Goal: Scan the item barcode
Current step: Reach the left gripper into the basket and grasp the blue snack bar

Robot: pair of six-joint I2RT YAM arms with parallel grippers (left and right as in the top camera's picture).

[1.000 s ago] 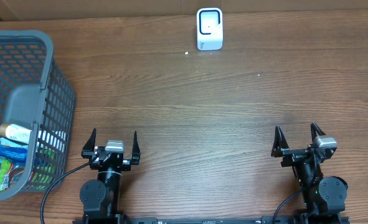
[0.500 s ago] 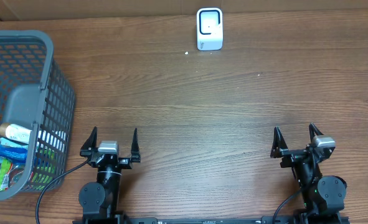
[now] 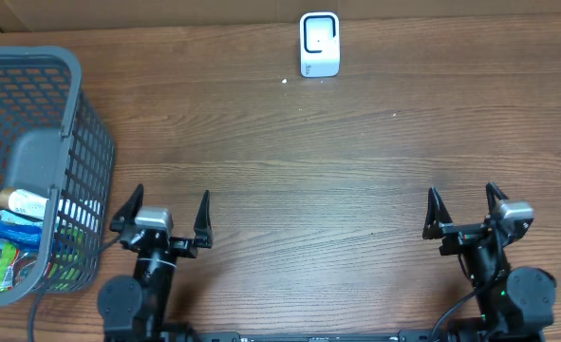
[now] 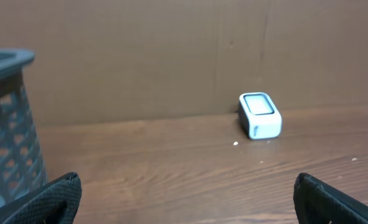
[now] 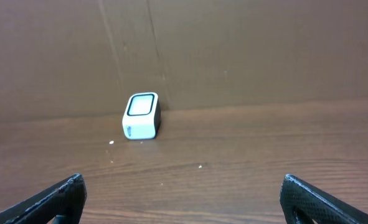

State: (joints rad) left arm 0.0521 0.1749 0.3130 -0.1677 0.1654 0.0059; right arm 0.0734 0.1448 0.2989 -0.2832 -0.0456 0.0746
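Note:
A white barcode scanner [image 3: 319, 44] with a dark-rimmed pale window stands at the table's far edge, also seen in the left wrist view [image 4: 259, 115] and the right wrist view [image 5: 141, 116]. Packaged items lie in the grey mesh basket [image 3: 88, 166] at the left: a tube with a yellow cap [image 3: 22, 200], a blue pack [image 3: 0, 228] and a green packet [image 3: 5, 266]. My left gripper [image 3: 171, 204] hovers open by the basket's near right corner, nothing between its fingers [image 4: 59, 194]. My right gripper [image 3: 463, 201] is open and empty at the near right, its fingers [image 5: 62, 196] wide apart.
A brown cardboard wall [image 5: 233, 50] backs the table behind the scanner. Bare wood tabletop [image 3: 299, 161] spreads between the grippers and the scanner.
The left arm has risen a little. The right arm has shifted a little to the right. Both grippers stay open.

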